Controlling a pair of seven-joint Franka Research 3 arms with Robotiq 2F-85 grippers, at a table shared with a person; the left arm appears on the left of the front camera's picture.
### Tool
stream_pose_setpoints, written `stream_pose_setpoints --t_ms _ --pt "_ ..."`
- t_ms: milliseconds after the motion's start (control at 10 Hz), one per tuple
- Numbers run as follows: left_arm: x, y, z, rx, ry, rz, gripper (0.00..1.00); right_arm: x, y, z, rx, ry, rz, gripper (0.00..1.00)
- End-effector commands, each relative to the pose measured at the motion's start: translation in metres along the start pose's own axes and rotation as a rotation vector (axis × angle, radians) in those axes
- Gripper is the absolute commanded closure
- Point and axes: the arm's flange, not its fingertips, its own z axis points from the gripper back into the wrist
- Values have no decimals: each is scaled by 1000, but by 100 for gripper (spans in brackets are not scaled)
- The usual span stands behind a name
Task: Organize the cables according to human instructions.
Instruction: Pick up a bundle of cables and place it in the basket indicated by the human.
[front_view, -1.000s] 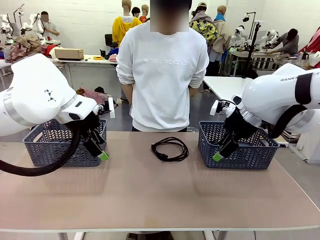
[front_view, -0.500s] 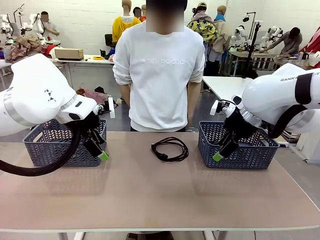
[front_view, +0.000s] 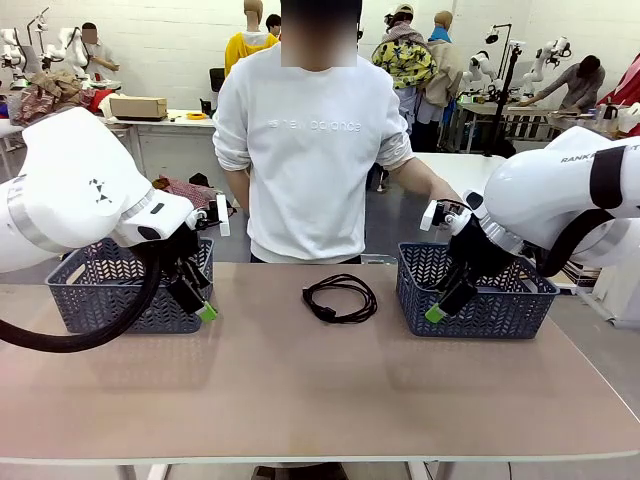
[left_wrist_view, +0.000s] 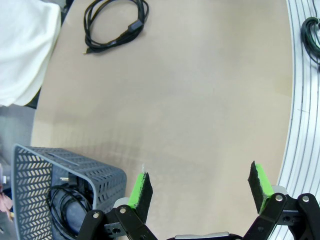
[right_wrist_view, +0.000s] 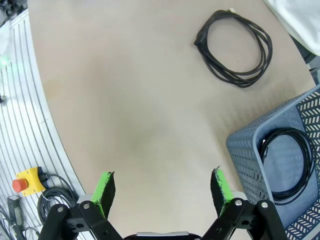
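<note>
One coiled black cable (front_view: 340, 298) lies on the table's far middle, between the two baskets; it also appears in the left wrist view (left_wrist_view: 116, 24) and the right wrist view (right_wrist_view: 239, 49). Another cable (right_wrist_view: 285, 162) rests inside the right basket (front_view: 478, 290), and a dark coil (left_wrist_view: 65, 207) sits in the left basket (front_view: 125, 290). My left gripper (front_view: 200, 303) hangs open in front of the left basket, holding nothing (left_wrist_view: 200, 187). My right gripper (front_view: 443, 305) hangs open by the right basket's near left corner, also with nothing in it (right_wrist_view: 162, 192).
A person in a white sweatshirt (front_view: 310, 150) stands at the far edge, one arm (front_view: 425, 180) reaching toward the right basket. The near half of the table (front_view: 320, 390) is bare. A yellow box with a red button (right_wrist_view: 27, 181) lies off the table.
The person has shifted left and brought an arm out from behind the back toward the right basket. Neither arm nor the cable has moved.
</note>
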Motion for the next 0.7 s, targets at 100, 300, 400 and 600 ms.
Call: stream_pose_setpoints --t_ms 100,300,400,600 --pt "0 0 1 -5 -1 1 0 1 1 0 -6 4 -3 0" --pt "0 0 1 -5 -1 1 0 1 1 0 -6 4 -3 0" --pt "0 0 1 -5 -1 1 0 1 1 0 -6 4 -3 0" --pt "0 0 1 -5 -1 1 0 1 1 0 -6 4 -3 0"
